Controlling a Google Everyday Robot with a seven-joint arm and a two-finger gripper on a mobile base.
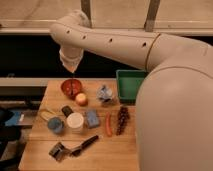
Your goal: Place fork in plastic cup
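On the wooden table [40,150], well below and left of the gripper [73,73], stands the plastic cup [55,125]; the white cup [75,122] stands almost straight under the hand, nearer the table's front; the gripper hangs in the air above the red bowl [71,87], fingers pinched together, the fork held between them, a slim dark streak; below and right of it lie the carrot [108,125], the grapes [122,119] and the green bin [131,85].
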